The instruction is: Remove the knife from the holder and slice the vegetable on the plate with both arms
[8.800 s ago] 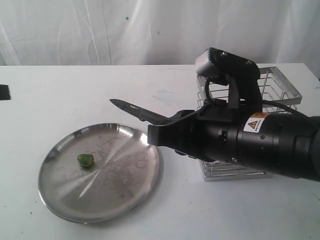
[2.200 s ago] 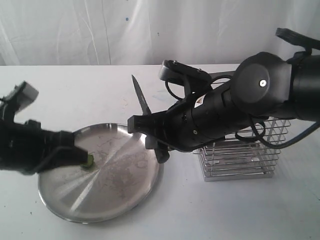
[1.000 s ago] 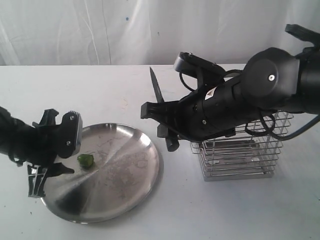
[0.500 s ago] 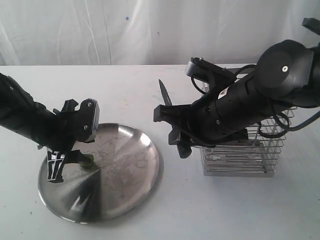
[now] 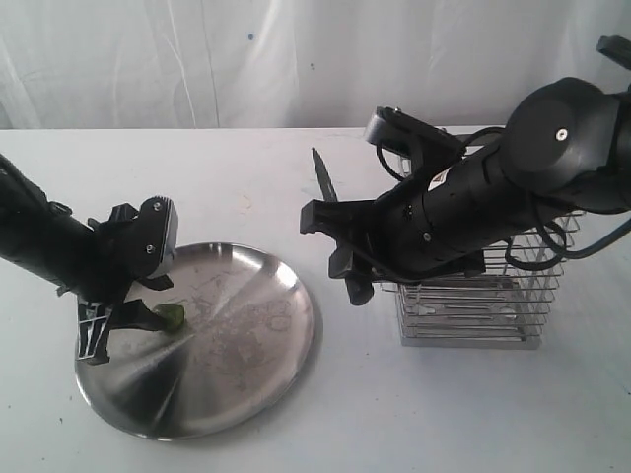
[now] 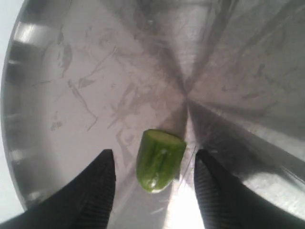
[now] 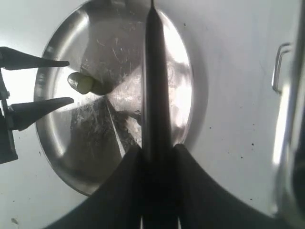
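Left gripper (image 5: 120, 323) spread wide, fingers flanking small glossy green cucumber chunk (image 6: 160, 160), gaps both sides; chunk lies on wide round stainless steel plate (image 5: 246, 374); right gripper (image 5: 340, 251) clenched on slim all-black knife (image 7: 156, 95), held above table between plate and silver wire basket holder (image 5: 473, 315)

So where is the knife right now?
In the exterior view the knife is right of centre, clamped in the right gripper with its tip pointing up, between the plate and the holder.
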Available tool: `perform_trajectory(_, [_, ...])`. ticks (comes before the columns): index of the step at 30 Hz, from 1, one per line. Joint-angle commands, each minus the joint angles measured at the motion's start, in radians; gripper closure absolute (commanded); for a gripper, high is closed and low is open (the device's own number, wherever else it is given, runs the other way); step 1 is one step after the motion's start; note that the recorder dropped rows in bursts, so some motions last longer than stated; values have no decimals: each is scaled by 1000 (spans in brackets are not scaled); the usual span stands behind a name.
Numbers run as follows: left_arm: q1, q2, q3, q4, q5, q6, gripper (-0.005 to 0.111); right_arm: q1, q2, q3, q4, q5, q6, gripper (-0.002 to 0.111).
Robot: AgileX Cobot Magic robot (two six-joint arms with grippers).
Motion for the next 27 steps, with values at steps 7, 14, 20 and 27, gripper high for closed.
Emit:
perform_trajectory(7, [3, 56, -4, -152, 43, 234, 52, -5, -11, -3, 4, 1, -12, 108])
perform_trajectory(14, [3, 82, -4, -152, -13, 234, 52, -5, -11, -3, 4, 8, -12, 108])
perform_trajectory(20, [3, 100, -4, -152, -18, 234, 67, -5, -11, -3, 4, 2, -12, 108])
perform_trajectory(27, [3, 64, -4, -334, -14, 69, 107, -5, -11, -3, 4, -14, -12, 108])
